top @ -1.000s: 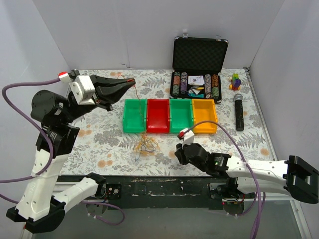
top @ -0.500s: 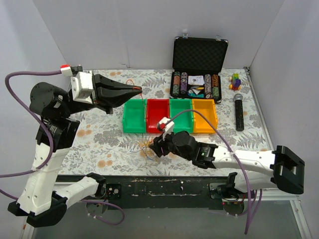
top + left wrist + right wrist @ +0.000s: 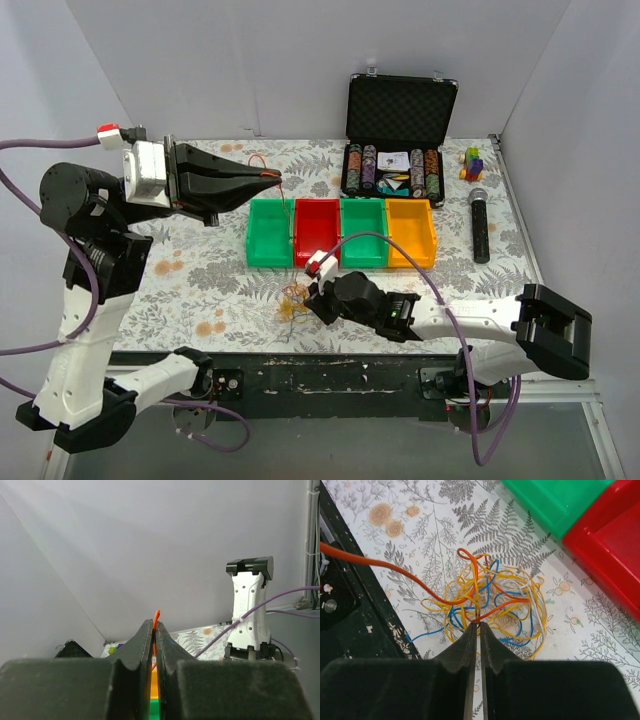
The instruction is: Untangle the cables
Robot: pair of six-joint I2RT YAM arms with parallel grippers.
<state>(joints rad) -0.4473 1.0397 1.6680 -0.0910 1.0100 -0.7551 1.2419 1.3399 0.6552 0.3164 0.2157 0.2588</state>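
The cables (image 3: 294, 298) are a small tangle of thin orange, yellow, blue and white strands on the flowered table in front of the green bin. In the right wrist view the tangle (image 3: 492, 600) lies just beyond my fingertips. My right gripper (image 3: 314, 300) (image 3: 479, 624) is down at the tangle's near edge, its jaws closed to a thin slit with an orange and a yellow strand at their tips. My left gripper (image 3: 274, 180) (image 3: 154, 628) is held high above the bins, shut on one orange wire (image 3: 157, 615) that runs down to the tangle (image 3: 375, 562).
A row of bins stands behind the tangle: green (image 3: 268, 236), red (image 3: 316, 235), green (image 3: 363, 236), orange (image 3: 411, 235). An open case of poker chips (image 3: 395, 170), a microphone (image 3: 479, 225) and small coloured blocks (image 3: 472, 162) lie at the back right. The black table edge (image 3: 340, 610) is close by.
My right arm has swung left from the table's front middle to the tangle and its gripper now sits at the strands. My left gripper has risen and drawn slightly back, still holding the orange wire.
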